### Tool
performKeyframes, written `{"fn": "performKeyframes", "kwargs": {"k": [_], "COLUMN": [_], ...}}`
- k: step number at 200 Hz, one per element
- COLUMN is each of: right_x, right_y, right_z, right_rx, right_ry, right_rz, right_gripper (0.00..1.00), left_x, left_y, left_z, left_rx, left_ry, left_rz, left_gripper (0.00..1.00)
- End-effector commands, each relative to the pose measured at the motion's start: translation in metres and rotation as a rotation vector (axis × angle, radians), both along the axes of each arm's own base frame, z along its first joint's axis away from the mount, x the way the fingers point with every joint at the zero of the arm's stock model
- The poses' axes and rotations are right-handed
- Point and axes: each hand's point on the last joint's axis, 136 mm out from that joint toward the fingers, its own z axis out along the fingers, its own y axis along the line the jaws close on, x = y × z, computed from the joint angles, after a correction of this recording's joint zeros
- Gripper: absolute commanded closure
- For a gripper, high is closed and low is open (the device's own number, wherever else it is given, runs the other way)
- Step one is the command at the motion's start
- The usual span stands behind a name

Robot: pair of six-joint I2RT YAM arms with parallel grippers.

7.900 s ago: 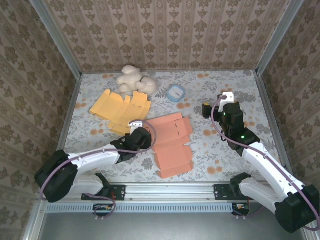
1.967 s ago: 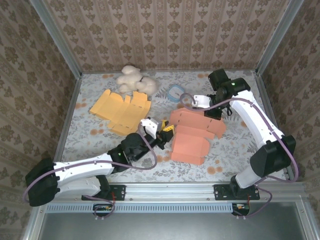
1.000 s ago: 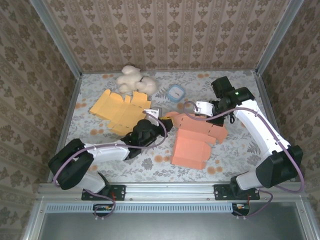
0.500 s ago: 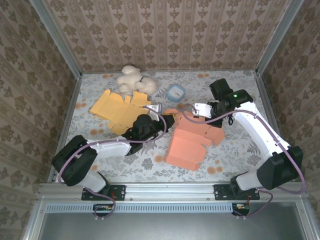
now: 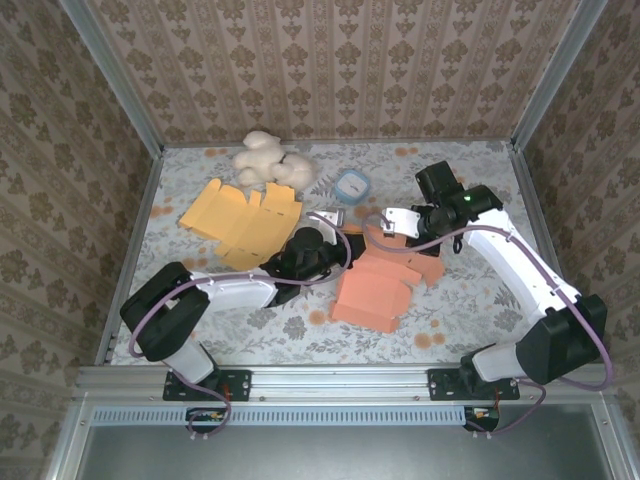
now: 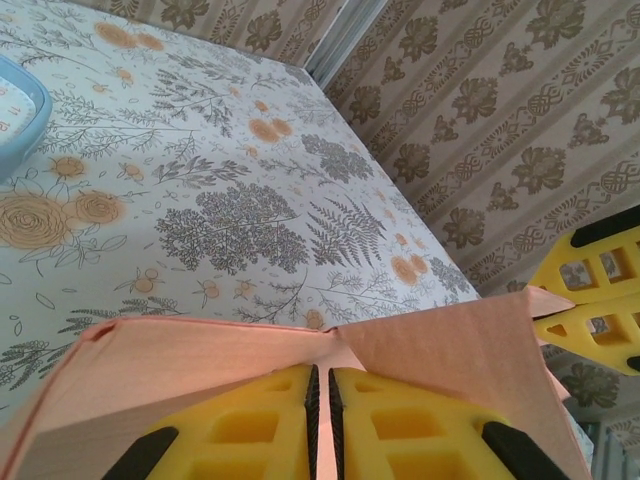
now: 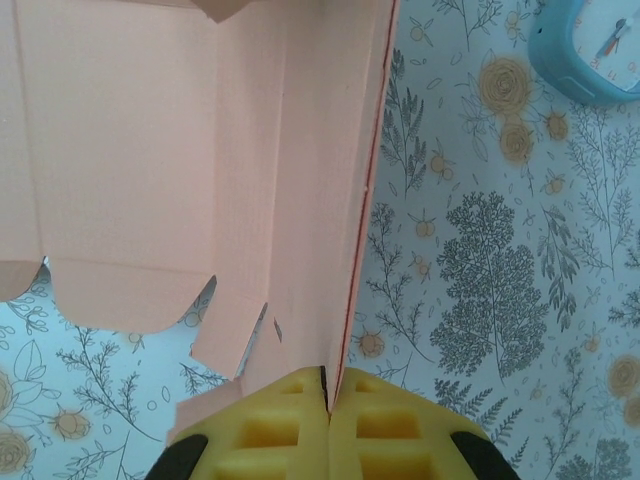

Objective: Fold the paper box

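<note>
From above, the box (image 5: 372, 290) sits half-folded at centre frame. The left gripper (image 5: 338, 232) nips its upper-left corner, and the right gripper (image 5: 388, 222) nips the top edge just beside it. A yellow sheet (image 5: 240, 215) lies flat at upper left.

At the left wrist, the gripper (image 6: 320, 385) is at bottom centre, narrowed onto a box (image 6: 450, 350) fold (barely a slit between the pads).

At the right wrist, the gripper (image 7: 328, 385) is closed on the box's (image 7: 150, 150) upright edge, with a blue clock (image 7: 590, 50) at upper right.
</note>
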Motion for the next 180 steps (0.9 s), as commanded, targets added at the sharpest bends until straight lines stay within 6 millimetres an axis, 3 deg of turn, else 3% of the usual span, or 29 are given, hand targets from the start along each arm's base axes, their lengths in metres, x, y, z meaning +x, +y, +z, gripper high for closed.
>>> {"fn": "performKeyframes", "kwargs": {"k": [1, 51, 72, 78, 119, 180], "right_x": [-0.005, 0.004, 0.007, 0.01, 0.013, 0.02], "right_y": [0.011, 0.006, 0.004, 0.003, 0.003, 0.002], "right_z": [0.001, -0.009, -0.008, -0.017, -0.019, -0.026], "right_rx": [0.039, 0.015, 0.003, -0.013, -0.014, -0.013], "right_ry": [-0.023, -0.019, -0.028, -0.004, -0.01, -0.015], "right_rz": [0.04, -0.003, -0.019, -0.023, -0.03, -0.072], "right_gripper": [1.0, 1.0, 1.0, 1.0, 1.0, 1.0], "left_x": [0.007, 0.012, 0.009, 0.009, 0.004, -0.011], "left_y": [0.0, 0.036, 0.042, 0.042, 0.034, 0.0], "left_z": [0.008, -0.035, -0.041, -0.041, -0.044, -0.053], "left_rx": [-0.004, 0.031, 0.041, 0.046, 0.049, 0.014], "left_ry": [-0.023, 0.067, 0.076, 0.075, 0.084, 0.134], "left_rz": [0.007, 0.065, 0.059, 0.055, 0.021, -0.071], "left_gripper": [0.83, 0.84, 0.84, 0.84, 0.84, 0.87]}}
